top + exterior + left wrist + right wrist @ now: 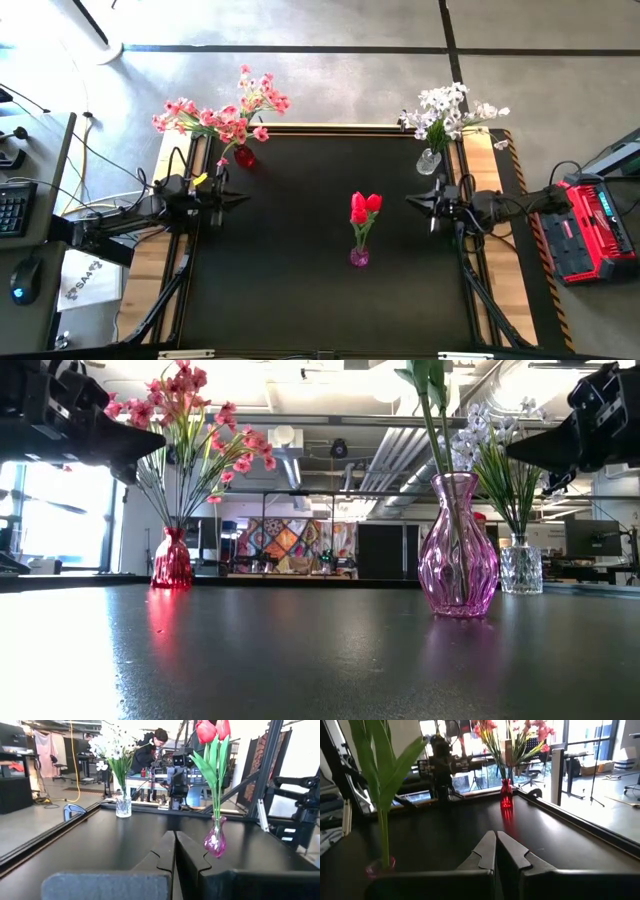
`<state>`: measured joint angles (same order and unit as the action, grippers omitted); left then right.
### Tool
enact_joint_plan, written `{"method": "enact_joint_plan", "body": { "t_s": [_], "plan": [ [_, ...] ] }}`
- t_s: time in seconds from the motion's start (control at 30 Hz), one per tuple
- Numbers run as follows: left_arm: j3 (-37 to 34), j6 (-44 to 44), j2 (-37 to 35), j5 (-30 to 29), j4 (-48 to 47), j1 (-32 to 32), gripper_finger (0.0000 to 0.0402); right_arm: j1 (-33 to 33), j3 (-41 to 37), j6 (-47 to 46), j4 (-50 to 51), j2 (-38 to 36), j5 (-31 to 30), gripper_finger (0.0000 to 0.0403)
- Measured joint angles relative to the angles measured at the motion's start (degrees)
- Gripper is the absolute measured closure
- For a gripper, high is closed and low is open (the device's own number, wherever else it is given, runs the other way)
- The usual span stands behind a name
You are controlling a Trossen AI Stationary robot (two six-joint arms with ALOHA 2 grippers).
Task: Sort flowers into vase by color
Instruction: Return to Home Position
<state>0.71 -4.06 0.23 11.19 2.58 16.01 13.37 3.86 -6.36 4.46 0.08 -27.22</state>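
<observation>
Tulips (pixel 365 206) stand in a fluted purple glass vase (pixel 358 257); left tool (pixel 244 200) and right tool (pixel 409 200) pinched together.

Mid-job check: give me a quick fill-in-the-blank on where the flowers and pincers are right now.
The purple vase holds the red ____.
The red vase, holding pink blossoms, stands on the ____ arm's side.
The clear vase, holding white blossoms, stands on the ____ arm's side.
The left pincer and right pincer both hang empty and ____.
Missing: tulips; left; right; shut.
</observation>
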Motion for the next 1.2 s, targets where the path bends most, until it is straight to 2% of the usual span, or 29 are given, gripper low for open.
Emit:
{"method": "enact_joint_plan", "body": {
  "t_s": [0.23,0.43,0.6,0.83,1.1,1.2],
  "plan": [
    [0.00,2.10,0.00,-0.33,-0.07,0.00,0.0401,0.01,0.00,-0.22,1.99,0.00,0.94,0.0403],
    [0.00,2.80,0.02,-3.43,-0.67,0.00,0.0401,0.00,-0.46,0.19,0.41,0.00,1.20,0.0403],
    [0.00,1.34,0.02,-3.21,-0.67,-0.02,0.0401,0.00,-3.27,-0.70,-8.02,0.54,6.30,0.0403],
    [0.00,0.97,1.23,-3.45,-0.59,0.15,0.0401,0.02,-3.28,0.40,-8.14,2.49,6.09,0.0403],
    [0.00,-3.69,5.01,-3.40,-0.63,0.15,0.0401,0.02,-3.28,0.40,-8.24,2.56,6.21,0.0403],
    [0.00,-4.74,5.01,-0.80,0.73,-0.13,0.0401,0.02,-3.28,0.40,-8.25,2.56,6.21,0.0403]
  ]
}}
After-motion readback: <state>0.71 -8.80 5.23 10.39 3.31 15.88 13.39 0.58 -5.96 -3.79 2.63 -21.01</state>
